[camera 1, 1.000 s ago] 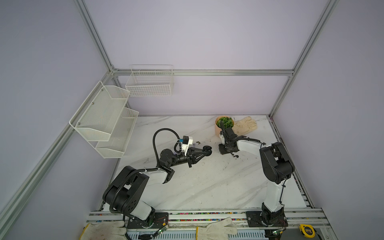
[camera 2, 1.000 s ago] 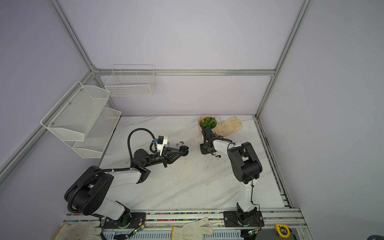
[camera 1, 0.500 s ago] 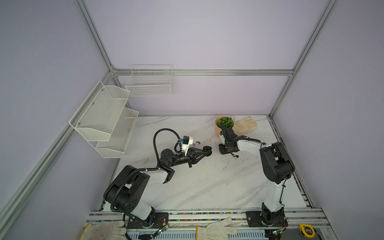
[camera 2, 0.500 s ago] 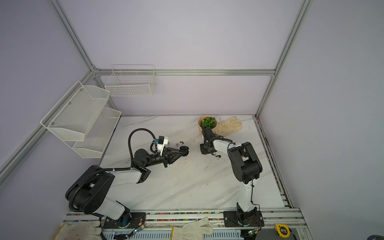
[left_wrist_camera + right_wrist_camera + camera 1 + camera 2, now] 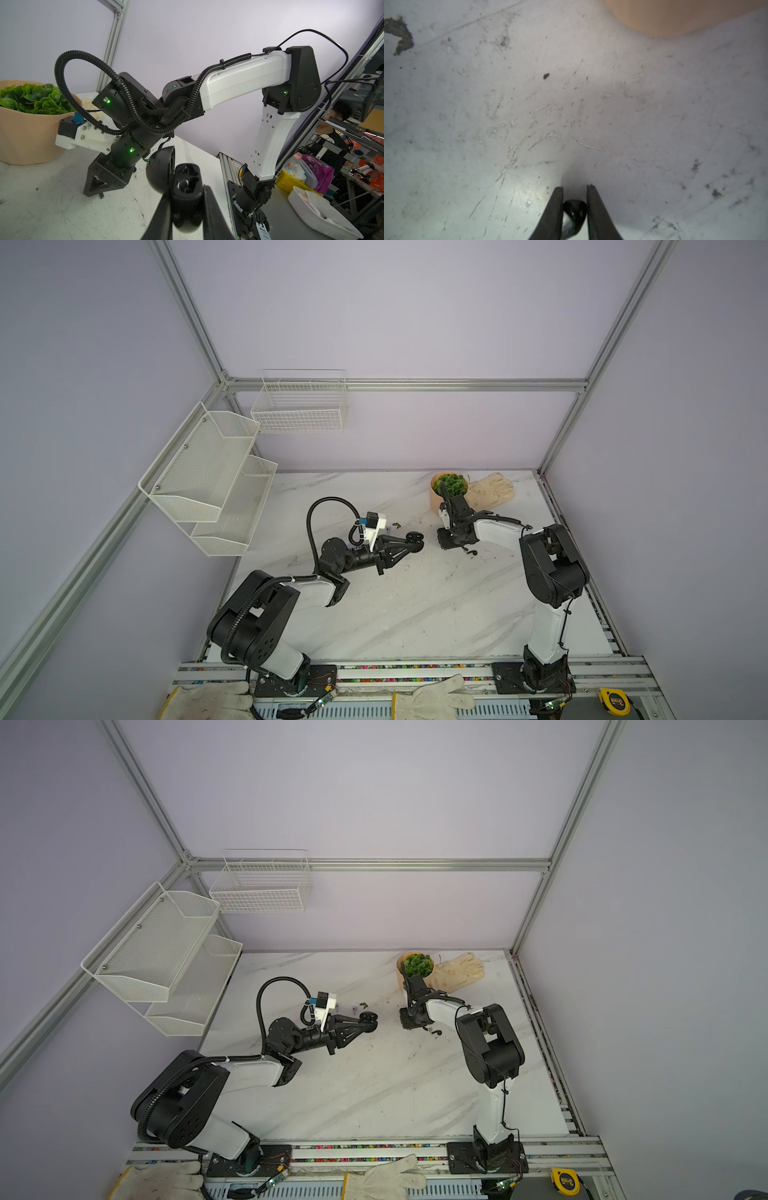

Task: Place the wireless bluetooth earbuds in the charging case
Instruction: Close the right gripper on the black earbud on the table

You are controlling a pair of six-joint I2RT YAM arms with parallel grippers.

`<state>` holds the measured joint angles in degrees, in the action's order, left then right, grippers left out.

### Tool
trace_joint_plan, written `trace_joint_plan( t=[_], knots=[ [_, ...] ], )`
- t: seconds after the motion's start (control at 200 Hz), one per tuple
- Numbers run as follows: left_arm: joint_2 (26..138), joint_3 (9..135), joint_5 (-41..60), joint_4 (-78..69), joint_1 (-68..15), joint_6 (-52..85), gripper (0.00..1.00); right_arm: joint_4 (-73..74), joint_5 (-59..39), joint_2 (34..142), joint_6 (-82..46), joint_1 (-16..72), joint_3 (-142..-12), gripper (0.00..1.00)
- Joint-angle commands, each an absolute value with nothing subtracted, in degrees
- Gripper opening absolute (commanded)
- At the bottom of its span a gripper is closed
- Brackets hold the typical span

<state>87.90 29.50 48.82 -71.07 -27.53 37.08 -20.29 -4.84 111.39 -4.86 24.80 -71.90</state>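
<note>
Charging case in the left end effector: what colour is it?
Glossy black all over. The charging case shows best in the left wrist view.

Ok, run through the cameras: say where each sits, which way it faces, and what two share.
Top views: high above the front, looking down on the table; left arm and right arm whole.
Left wrist: on the left arm, facing the right arm; left gripper shut on the open charging case.
Right wrist: on the right arm, facing down at the table; right gripper pinches a black earbud.
Shared: the plant pot, in all.
</note>
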Motion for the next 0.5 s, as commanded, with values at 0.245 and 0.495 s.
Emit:
trace_joint_plan(
  t=[0.245,0.495],
  knots=[
    [87.45,30.23,48.83,-73.75,-27.82,36.92,0.00,-25.27,-3.80,111.42,-9.30,25.02,-73.90,0.34],
    [87.28,30.33,48.99,-73.39,-27.84,36.83,0.00,-28.95,-1.74,112.12,-13.03,27.03,-75.60,0.37]
  ],
)
